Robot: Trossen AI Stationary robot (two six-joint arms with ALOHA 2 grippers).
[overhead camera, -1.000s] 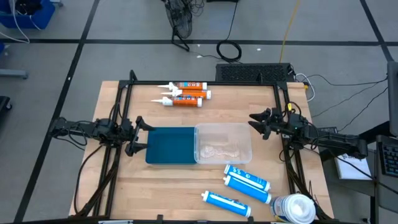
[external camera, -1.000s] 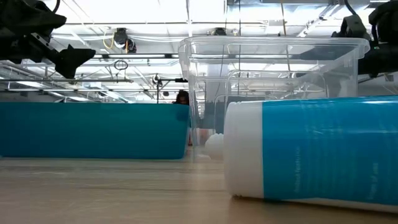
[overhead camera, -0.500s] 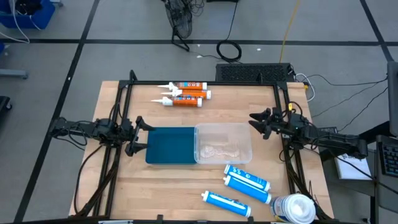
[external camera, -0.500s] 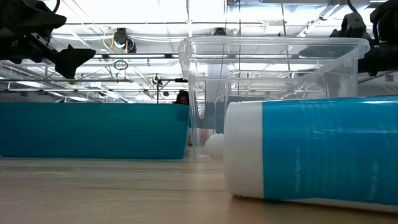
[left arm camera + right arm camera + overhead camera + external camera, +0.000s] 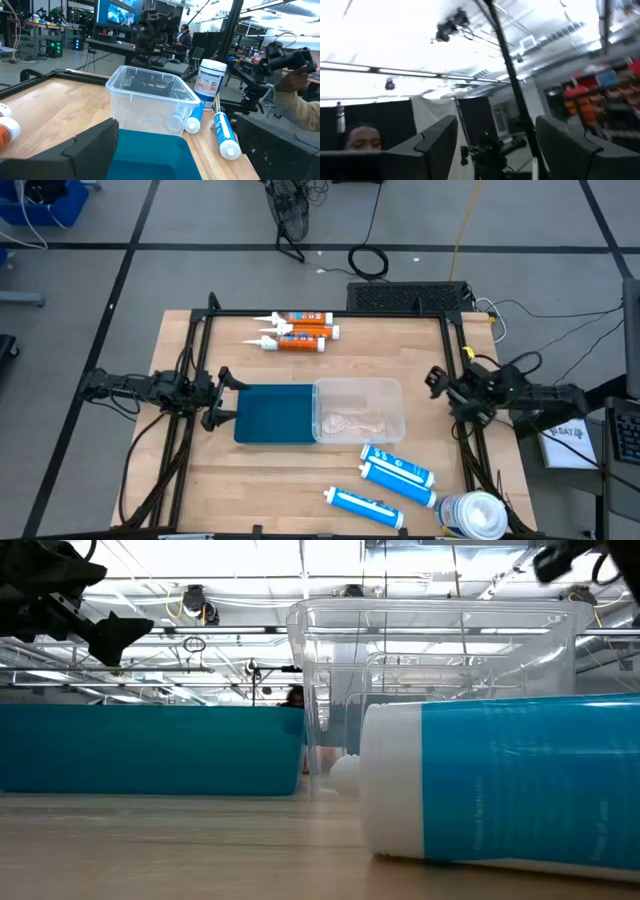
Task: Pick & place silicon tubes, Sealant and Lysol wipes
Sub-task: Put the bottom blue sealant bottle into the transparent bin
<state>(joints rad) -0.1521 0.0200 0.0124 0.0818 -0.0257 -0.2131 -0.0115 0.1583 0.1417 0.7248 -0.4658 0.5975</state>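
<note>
Three orange sealant tubes (image 5: 296, 332) lie on their sides at the table's far side. A blue tray (image 5: 273, 413) and a clear plastic box (image 5: 358, 410) stand side by side mid-table. Three blue-and-white silicone tubes (image 5: 397, 471) lie near the front right; one fills the low view (image 5: 500, 785). The Lysol wipes canister (image 5: 476, 515), with a white domed lid, stands at the front right corner (image 5: 210, 77). My left gripper (image 5: 222, 396) is open and empty, just left of the blue tray (image 5: 150, 155). My right gripper (image 5: 438, 381) is open and empty, right of the clear box, pointing up at the ceiling (image 5: 495, 160).
Black frame rails (image 5: 200, 350) run along the table's left and right sides. A keyboard (image 5: 408, 297) lies beyond the far edge. A person's hand (image 5: 300, 95) with a controller shows beyond the table's right side. Bare wood lies between the orange tubes and the box.
My right gripper has drawn back from the clear box toward the table's right edge, risen and tipped upward, so that it now faces the ceiling. It stays open. My left gripper and all the things have kept still.
</note>
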